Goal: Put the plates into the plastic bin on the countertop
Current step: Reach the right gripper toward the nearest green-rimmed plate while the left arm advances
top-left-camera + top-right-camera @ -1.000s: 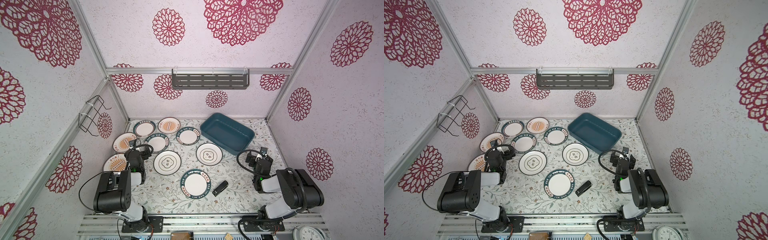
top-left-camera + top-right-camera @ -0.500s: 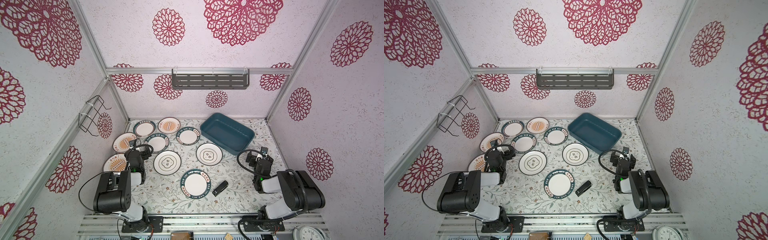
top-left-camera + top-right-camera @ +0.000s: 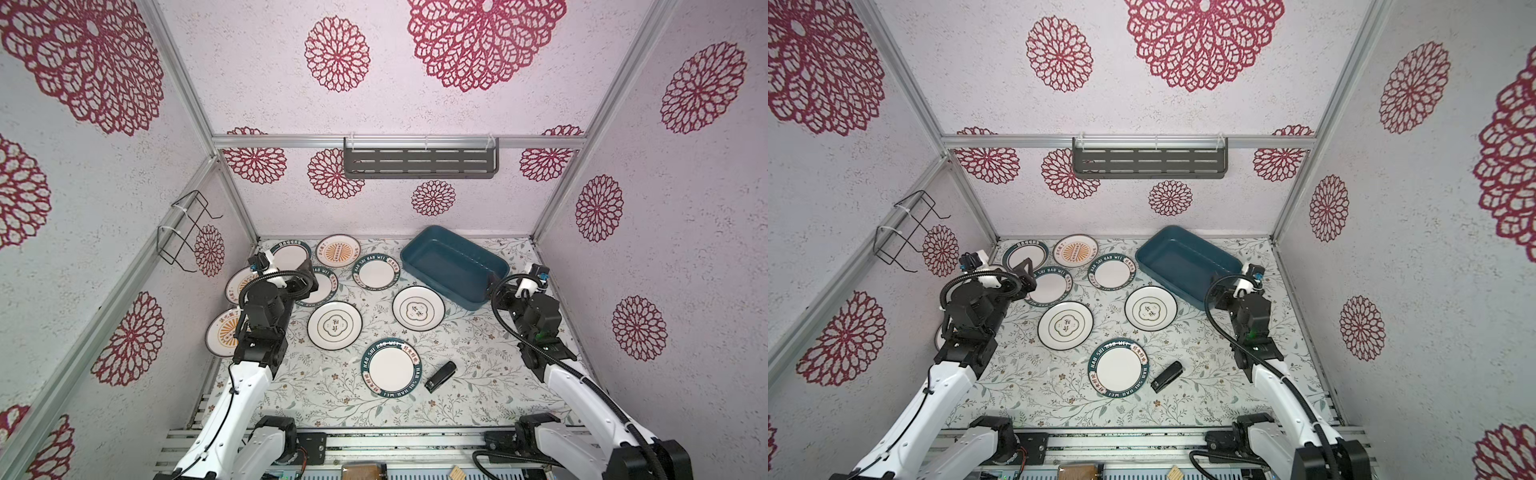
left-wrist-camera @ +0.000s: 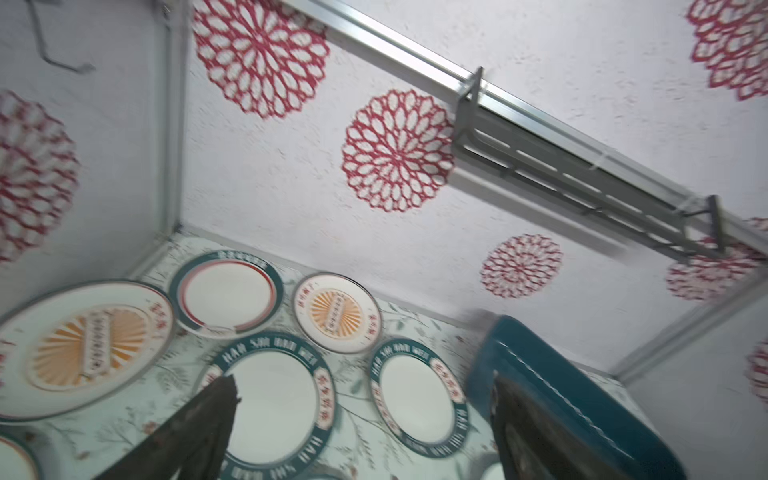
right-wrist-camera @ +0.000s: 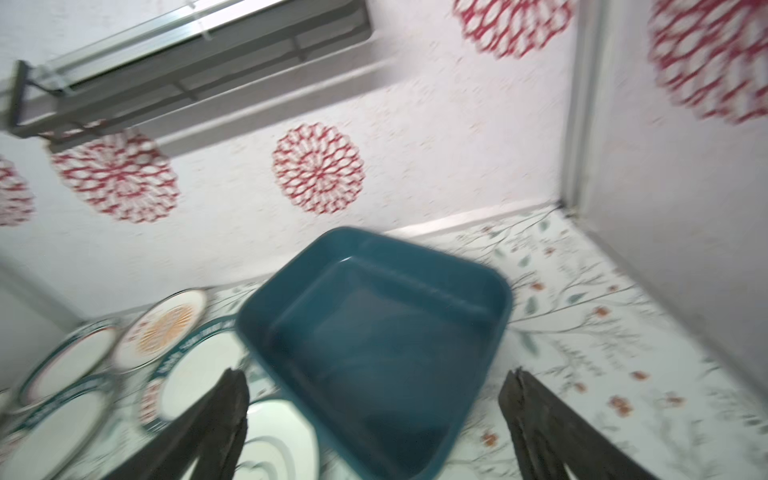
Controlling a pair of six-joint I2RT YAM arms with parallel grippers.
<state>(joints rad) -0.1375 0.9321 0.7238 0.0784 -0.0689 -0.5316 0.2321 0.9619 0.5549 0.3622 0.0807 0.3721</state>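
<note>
Black stapler (image 3: 440, 376) just beside front teal-rimmed plate (image 3: 391, 369).

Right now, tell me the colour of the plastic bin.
The plastic bin is plain dark teal-blue; clearest in the right wrist view.

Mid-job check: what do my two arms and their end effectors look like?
Left arm and right arm: white lower links, black upper joints, looping black ribbed cable, white-and-blue plug at the wrist. Left end effector and right end effector: two dark tapered fingers each.
</note>
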